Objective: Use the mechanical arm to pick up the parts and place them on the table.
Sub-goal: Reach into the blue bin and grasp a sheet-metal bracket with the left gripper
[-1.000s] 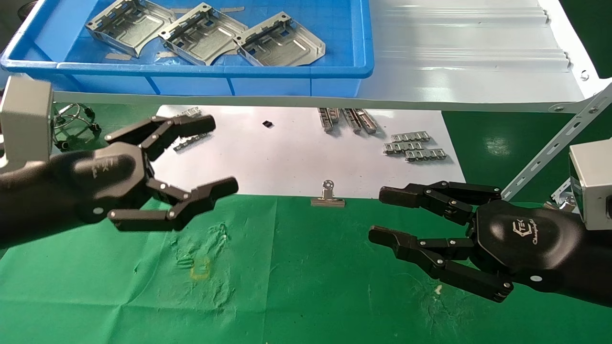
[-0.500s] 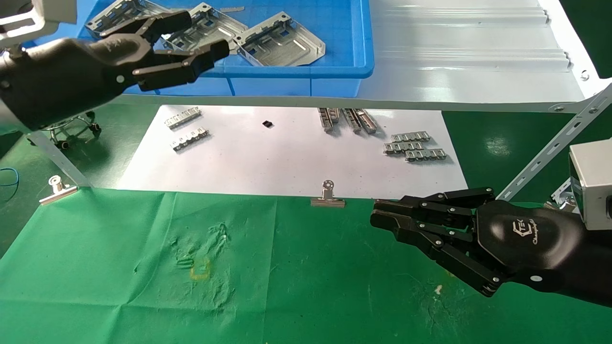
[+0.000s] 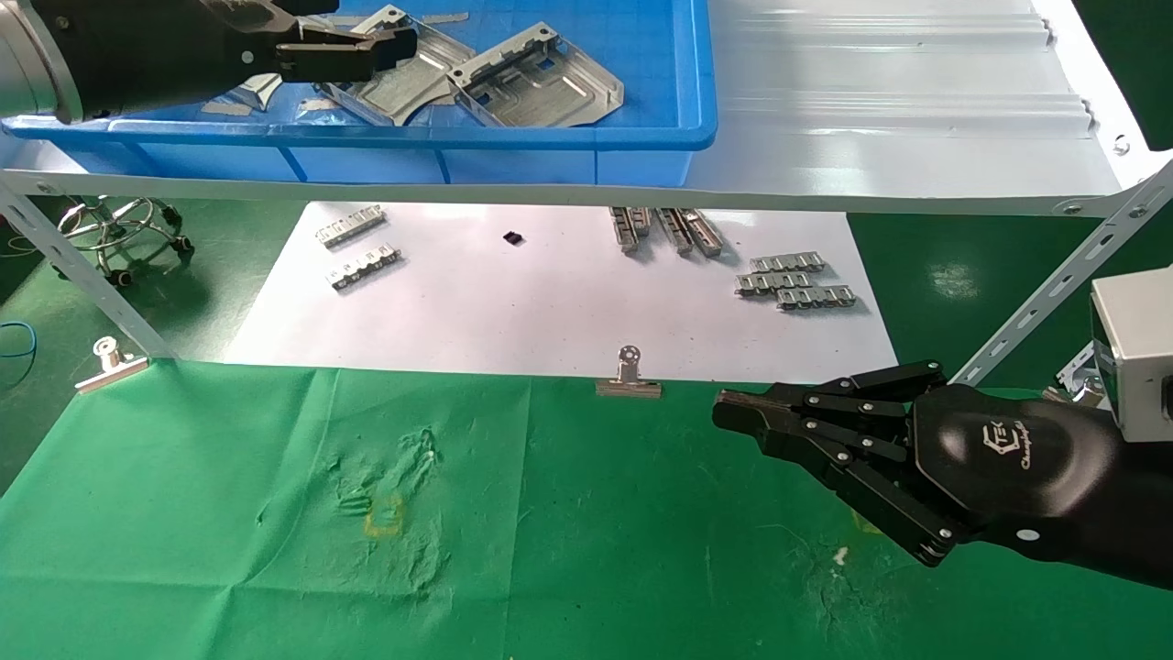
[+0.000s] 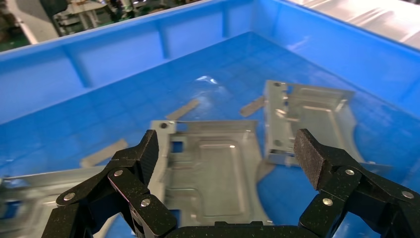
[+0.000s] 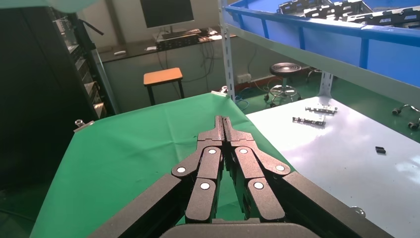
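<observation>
Left gripper hovers inside the blue plastic bin on the pale grey-white metal shelf, fingers spread wide. In the left wrist view its two pads straddle the middle silver stamped sheet-metal part from above; contact with the plate cannot be confirmed. Second silver stamped plate lies just beside it; a third shows partly at the frame edge. In the head view the middle part is partly covered by the left gripper, and the neighbouring part lies uncovered, touching it.

Right gripper is parked high over the wrinkled bright green cloth table, fingers pressed together, holding nothing. White paper sheet lies beyond it, carrying small toothed metal strips. Silver binder clip sits at the paper's near edge.
</observation>
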Motion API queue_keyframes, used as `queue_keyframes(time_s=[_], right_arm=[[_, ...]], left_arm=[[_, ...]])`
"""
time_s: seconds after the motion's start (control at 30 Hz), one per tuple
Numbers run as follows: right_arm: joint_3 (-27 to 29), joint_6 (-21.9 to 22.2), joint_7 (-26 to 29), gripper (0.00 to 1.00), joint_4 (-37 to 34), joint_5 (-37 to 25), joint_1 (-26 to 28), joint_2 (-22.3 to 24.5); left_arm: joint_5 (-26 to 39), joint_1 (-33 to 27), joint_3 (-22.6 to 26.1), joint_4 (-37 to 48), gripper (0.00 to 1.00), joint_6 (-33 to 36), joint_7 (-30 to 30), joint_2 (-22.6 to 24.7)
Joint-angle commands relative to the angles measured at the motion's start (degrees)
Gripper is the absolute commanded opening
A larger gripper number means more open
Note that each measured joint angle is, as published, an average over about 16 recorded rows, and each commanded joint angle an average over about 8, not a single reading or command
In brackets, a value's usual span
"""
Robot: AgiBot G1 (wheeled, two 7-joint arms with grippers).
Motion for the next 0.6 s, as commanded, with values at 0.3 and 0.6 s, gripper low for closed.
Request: queue_keyframes(time_s=[0.3,0.6], right_arm=[[0.00,0.00,0.00,0.00,0.00,0.00,0.00,0.00],[0.00,0.00,0.00,0.00,0.00,0.00,0.00,0.00]], left_arm=[[4.06,-7.54,2.41,13.02,0.95,-0.07,4.02,3.07],[4.53,-8.85,2.51,18.67,0.00,-4.66,7.27,5.46]])
